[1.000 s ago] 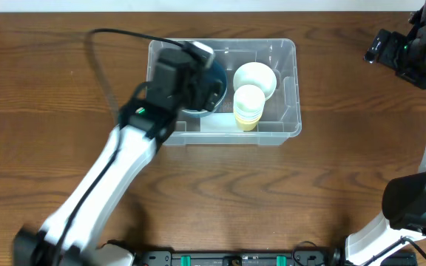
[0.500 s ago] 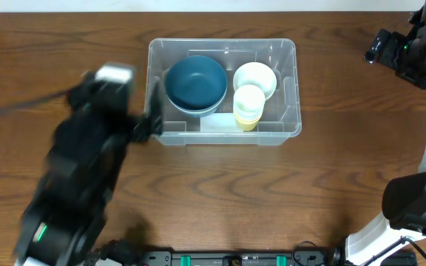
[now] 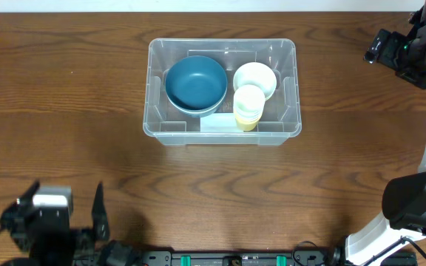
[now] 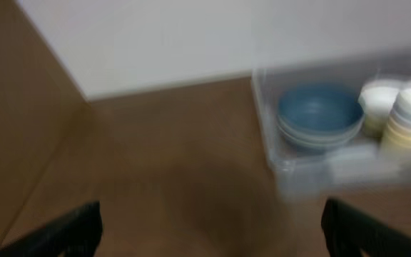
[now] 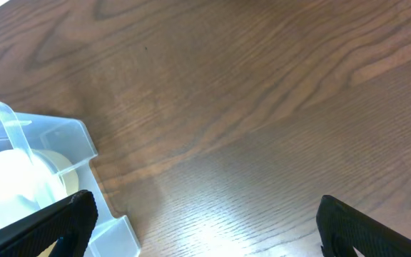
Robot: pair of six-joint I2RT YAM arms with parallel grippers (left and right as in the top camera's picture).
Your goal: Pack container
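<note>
The clear plastic container [image 3: 158, 130] stands at the table's middle back. It holds stacked blue bowls [image 3: 195, 83], a white bowl [image 3: 255, 77] and a stack of cream cups [image 3: 248, 106]. My left gripper [image 3: 65, 222] is open and empty at the near left table edge, far from the container. Its blurred wrist view shows the container [image 4: 277, 160] ahead on the right with the blue bowls [image 4: 318, 116] inside. My right gripper [image 3: 381, 46] is open and empty at the far right. Its wrist view shows one container corner [image 5: 84, 143].
The brown wooden table [image 3: 213, 192] surrounds the container. A white wall [image 4: 191, 36] stands behind the table in the left wrist view. The right arm's base [image 3: 413, 207] sits at the near right.
My left arm has pulled back from over the blue bowls in the container to the near left edge of the table, empty. The right arm has not moved.
</note>
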